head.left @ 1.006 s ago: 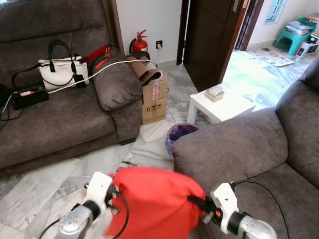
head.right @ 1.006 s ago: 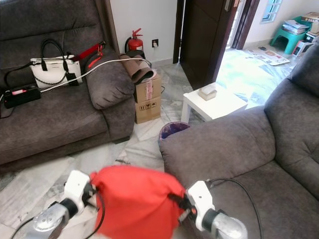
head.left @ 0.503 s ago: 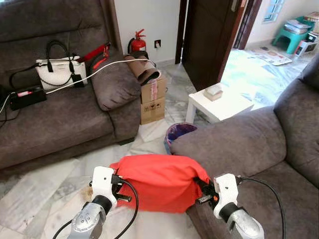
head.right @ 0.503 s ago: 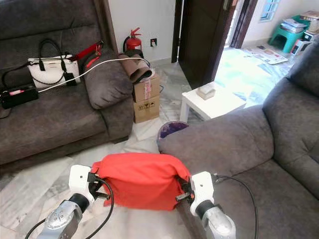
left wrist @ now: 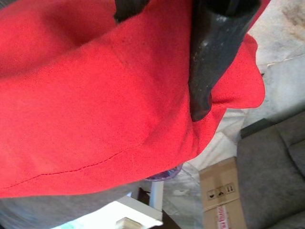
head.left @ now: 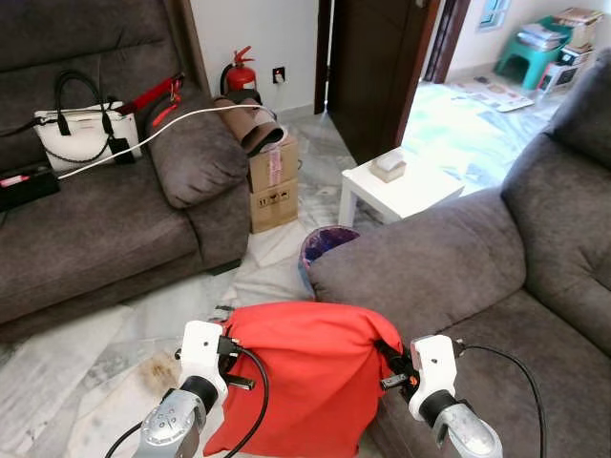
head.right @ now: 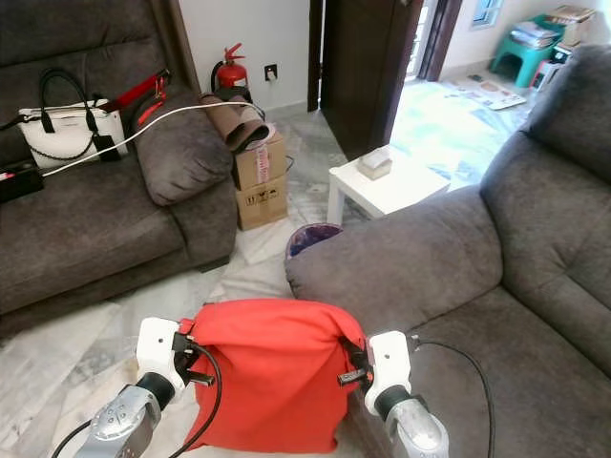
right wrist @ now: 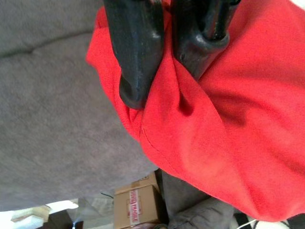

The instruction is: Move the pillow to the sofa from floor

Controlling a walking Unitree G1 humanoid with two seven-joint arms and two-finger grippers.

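I hold the red pillow [head.left: 301, 367] between both arms, off the floor [head.left: 86, 358], and it hangs down in front of me. The left pincer [head.left: 232, 358] grips its upper left corner; in the left wrist view one black finger [left wrist: 209, 62] presses on the red cloth, so I judge it closed on the fabric. The right pincer [head.left: 389, 370] grips the upper right corner, and in the right wrist view its two fingers [right wrist: 136, 57] pinch a fold of the pillow.

The long axis of the pillow runs from left to right between my two pincers, about square to the front edge of the grey sofa [head.left: 477, 277] near me. This sofa lies to the right and ahead: its armrest is just behind the right corner of the pillow, and its seat is directly beside the right arm. So the right arm is nearer to the goal. I think the next move must carry the pillow to the right and a little up, over the seat edge, with the left arm following across.
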